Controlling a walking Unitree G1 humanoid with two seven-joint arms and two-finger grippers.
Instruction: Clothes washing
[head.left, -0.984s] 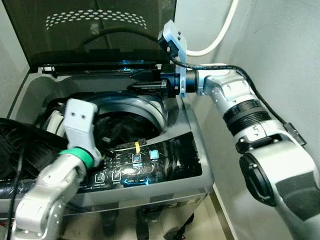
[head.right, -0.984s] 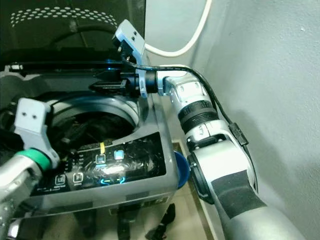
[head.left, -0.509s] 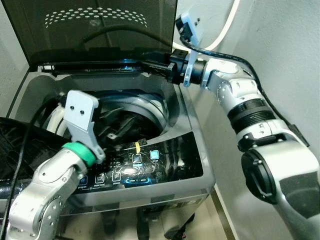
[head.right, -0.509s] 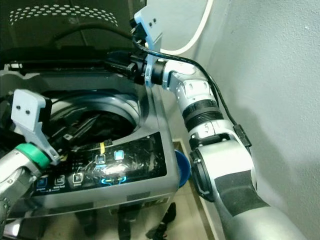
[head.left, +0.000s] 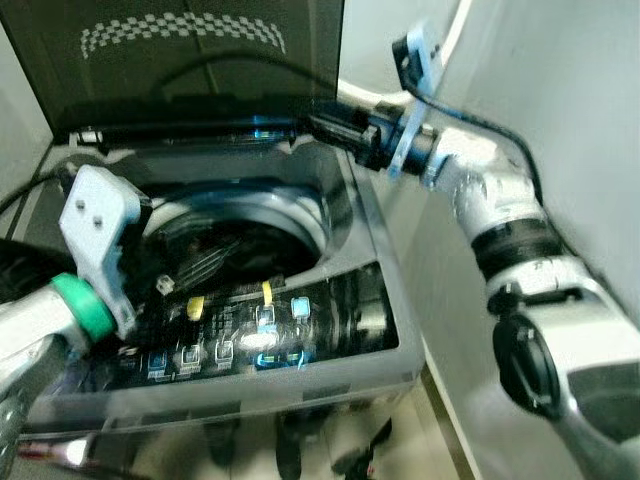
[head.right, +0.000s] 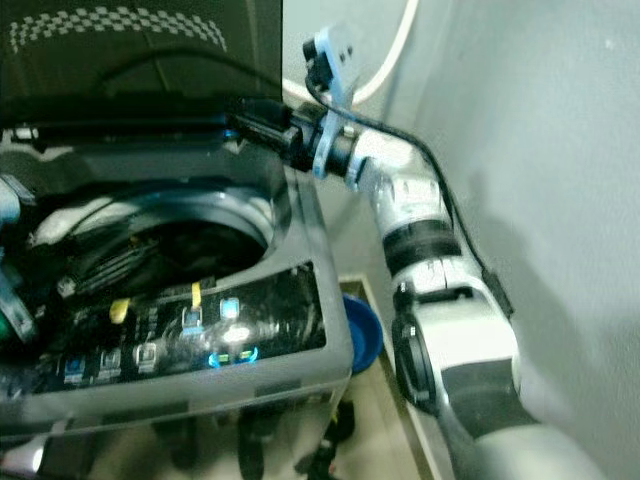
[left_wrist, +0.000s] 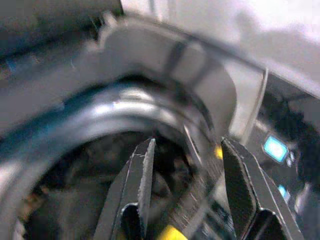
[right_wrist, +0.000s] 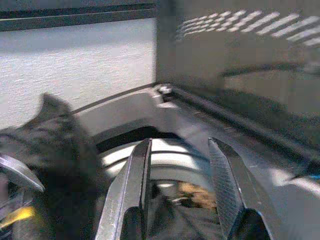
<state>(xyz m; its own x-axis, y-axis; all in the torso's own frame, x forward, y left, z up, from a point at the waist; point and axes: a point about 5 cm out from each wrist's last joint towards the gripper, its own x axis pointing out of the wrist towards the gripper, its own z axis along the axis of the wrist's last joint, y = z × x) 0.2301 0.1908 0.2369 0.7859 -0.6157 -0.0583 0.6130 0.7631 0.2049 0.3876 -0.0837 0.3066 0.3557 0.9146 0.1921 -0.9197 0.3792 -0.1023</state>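
Observation:
A grey top-loading washing machine (head.left: 392, 300) stands with its dark lid (head.left: 180, 60) raised. Dark clothes (head.left: 235, 250) lie in the drum (right_wrist: 165, 165). My right gripper (head.left: 316, 122) is at the machine's back right corner, just under the lid's lower edge. It stands open with nothing between its fingers (right_wrist: 137, 175). My left gripper (left_wrist: 187, 145) hovers open over the drum's front left rim, beside the lit control panel (head.left: 270, 330), and holds nothing. The picture is blurred.
A white hose (head.left: 455, 30) runs up the wall behind the right arm, and the wall stands close on the right. A blue basin (head.right: 362, 335) lies on the floor right of the machine. Dark items (head.left: 290, 450) lie on the floor in front.
My right gripper has moved a little toward the back right, still near the lid's corner. My left arm has shifted left. The camera has moved too.

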